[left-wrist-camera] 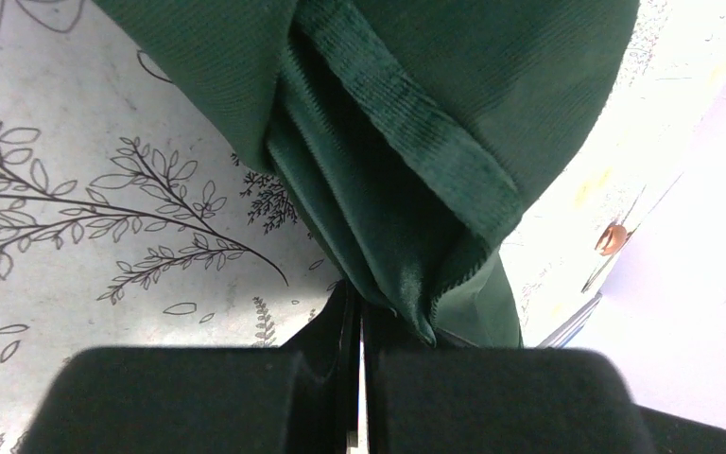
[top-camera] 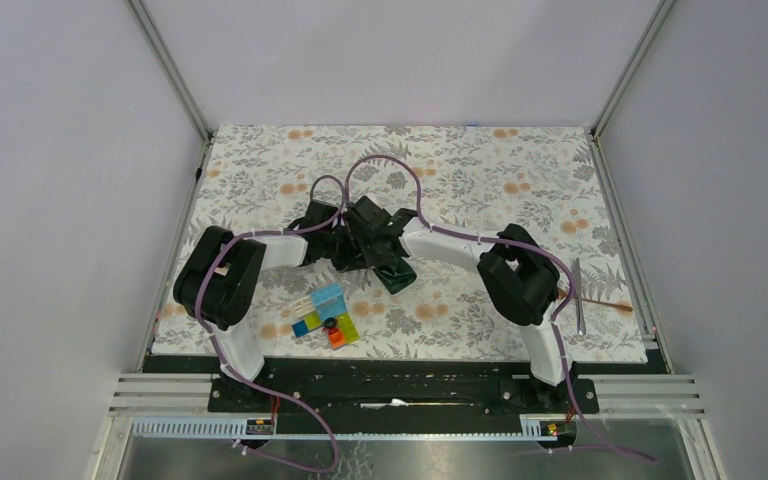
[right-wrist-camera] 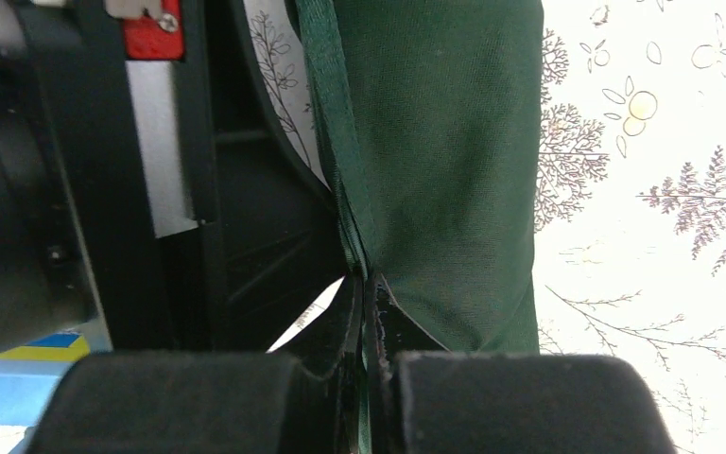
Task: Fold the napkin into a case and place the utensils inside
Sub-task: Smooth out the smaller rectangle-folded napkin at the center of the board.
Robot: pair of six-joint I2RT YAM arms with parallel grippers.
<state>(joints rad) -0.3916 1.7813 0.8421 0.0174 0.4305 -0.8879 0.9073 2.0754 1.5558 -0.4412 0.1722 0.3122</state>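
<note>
while the left gripper [left-wrist-camera: 359,317] and right gripper [right-wrist-camera: 364,288] both pinch the bunched dark green shiny cloth napkin [top-camera: 396,272] mid-table, folding seems the step. next, spread it flat; thin metal utensils [top-camera: 580,295] wait at three o'clock.

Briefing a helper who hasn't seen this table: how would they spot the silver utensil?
On the floral table covering, look near its right edge, past the right arm. The silver utensil lies front to back; the copper spoon by it lies sideways.
</note>
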